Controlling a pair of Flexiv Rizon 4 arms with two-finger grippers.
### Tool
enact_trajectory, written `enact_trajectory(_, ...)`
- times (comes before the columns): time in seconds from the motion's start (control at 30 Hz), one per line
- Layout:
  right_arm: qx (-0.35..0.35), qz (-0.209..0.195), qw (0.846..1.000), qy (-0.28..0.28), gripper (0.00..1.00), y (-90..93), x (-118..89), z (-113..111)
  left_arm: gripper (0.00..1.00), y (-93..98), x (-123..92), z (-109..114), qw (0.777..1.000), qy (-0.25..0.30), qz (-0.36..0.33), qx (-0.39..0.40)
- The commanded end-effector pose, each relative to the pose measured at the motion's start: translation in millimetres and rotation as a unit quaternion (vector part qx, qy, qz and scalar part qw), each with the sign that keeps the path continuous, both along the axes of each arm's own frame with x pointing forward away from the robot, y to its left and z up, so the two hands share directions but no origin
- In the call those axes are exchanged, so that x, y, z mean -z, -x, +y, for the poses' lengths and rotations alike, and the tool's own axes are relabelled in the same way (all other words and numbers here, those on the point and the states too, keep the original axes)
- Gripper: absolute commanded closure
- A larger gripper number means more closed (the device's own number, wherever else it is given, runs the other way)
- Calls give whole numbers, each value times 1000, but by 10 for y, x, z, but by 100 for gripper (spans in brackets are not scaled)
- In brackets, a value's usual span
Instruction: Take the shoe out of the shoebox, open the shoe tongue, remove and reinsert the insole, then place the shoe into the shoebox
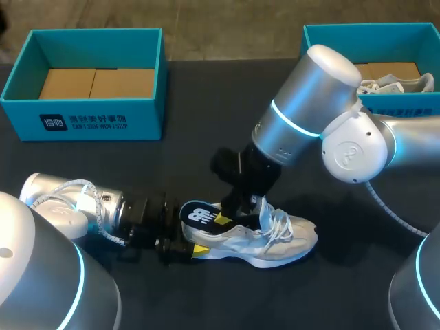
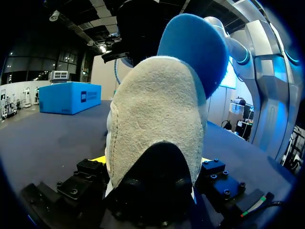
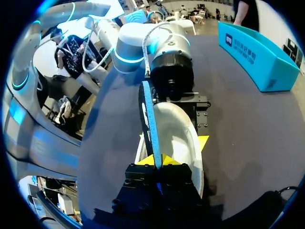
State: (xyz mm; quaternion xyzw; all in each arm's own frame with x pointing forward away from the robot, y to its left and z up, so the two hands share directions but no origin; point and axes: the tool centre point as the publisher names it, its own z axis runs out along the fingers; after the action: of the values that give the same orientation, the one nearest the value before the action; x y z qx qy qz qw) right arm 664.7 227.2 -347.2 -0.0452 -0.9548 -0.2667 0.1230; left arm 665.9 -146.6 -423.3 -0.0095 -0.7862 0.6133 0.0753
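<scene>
Head view, L gripper [image 1: 196,237] clamped on shoe [image 1: 278,240] heel, R gripper [image 3: 156,162] pinching insole [image 3: 148,119], mid-table, teal shoebox [image 1: 82,120] well clear, back-left

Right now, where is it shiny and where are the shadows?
Head view: glare whitens my right arm; the table is dim. Right wrist view: a soft shadow falls on the table beside the shoe. Left wrist view: the shoe's heel is lit.
</scene>
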Motion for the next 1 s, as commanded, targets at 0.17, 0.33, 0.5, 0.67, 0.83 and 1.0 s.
enact_trajectory(0.17, 5, -30, 999, -13, 100, 11, -250, -53, 100, -10, 39, 4, 1000, -1, 0, -1)
enact_trajectory(0.33, 1, -42, 999, -31, 100, -40, -368, -23, 100, -10, 39, 4, 1000, -1, 0, -1)
enact_trajectory(0.5, 2, -56, 997, -55, 100, -62, -486, 8, 100, -10, 39, 4, 1000, -1, 0, -1)
enact_trajectory(0.67, 0, -65, 996, -68, 100, -66, -576, 54, 100, -10, 39, 4, 1000, -1, 0, -1)
enact_trajectory(0.83, 0, -65, 996, -68, 100, -66, -576, 54, 100, -10, 39, 4, 1000, -1, 0, -1)
enact_trajectory(1.0, 0, -65, 996, -68, 100, -66, -576, 54, 100, -10, 39, 4, 1000, -1, 0, -1)
